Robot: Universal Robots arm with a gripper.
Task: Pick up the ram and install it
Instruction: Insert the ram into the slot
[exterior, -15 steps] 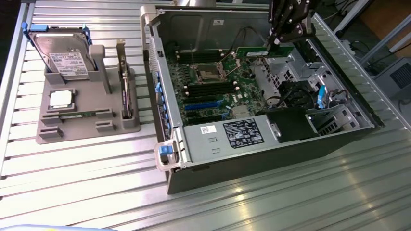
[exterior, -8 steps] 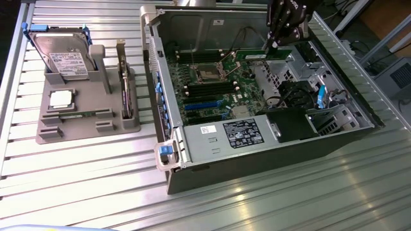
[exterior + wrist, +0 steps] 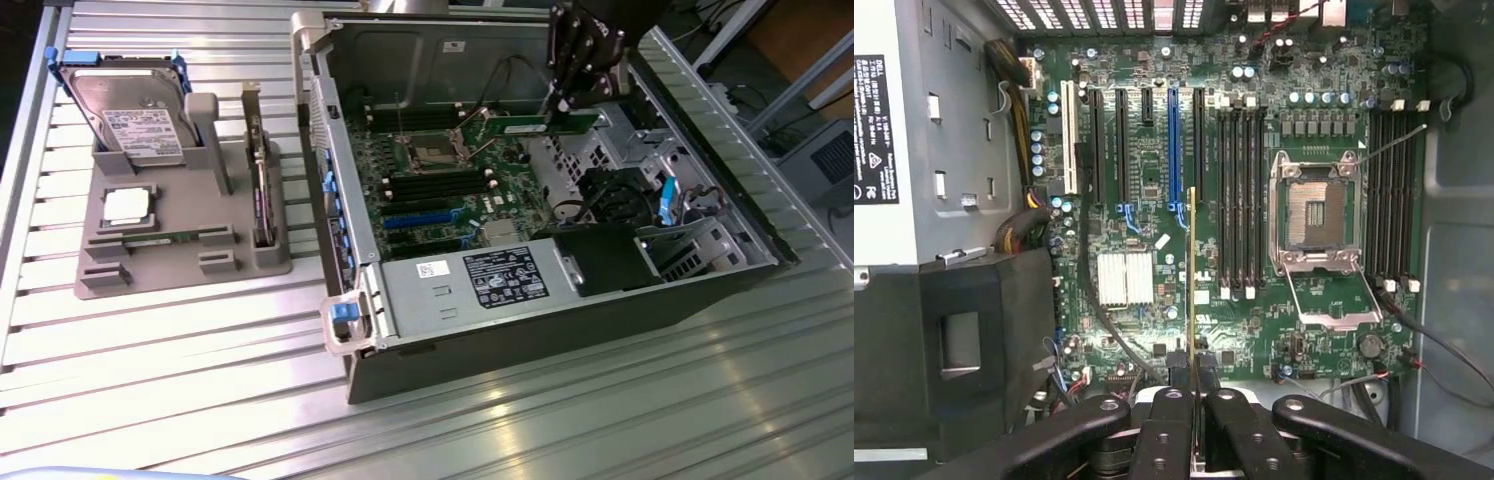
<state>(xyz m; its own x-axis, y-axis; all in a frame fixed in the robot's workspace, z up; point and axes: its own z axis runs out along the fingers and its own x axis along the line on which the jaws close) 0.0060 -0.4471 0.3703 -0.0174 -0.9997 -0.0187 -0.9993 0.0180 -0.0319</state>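
Observation:
My gripper [image 3: 567, 105] hangs inside the open computer case [image 3: 350, 230], above the motherboard [image 3: 461, 195], and is shut on the ram [image 3: 531, 126]. The ram is a thin green stick that juts from the fingers toward the exterior view's left. In the wrist view the ram [image 3: 1192, 270] shows edge-on, clamped between the two black fingers [image 3: 1172, 425]. It hovers over the board between the blue card slot [image 3: 1174, 150] and a bank of black memory slots [image 3: 1239, 195]. A second bank of slots [image 3: 1394, 190] lies beyond the open processor socket [image 3: 1316, 215].
A grey power supply [image 3: 467, 280] and a black shroud [image 3: 601, 255] fill the case's near end, with loose cables [image 3: 1089, 300] across the board. On the exterior view's left, a grey holder [image 3: 174, 250] carries a hard drive [image 3: 127, 115], a square silver processor [image 3: 127, 205] and an upright card [image 3: 260, 190].

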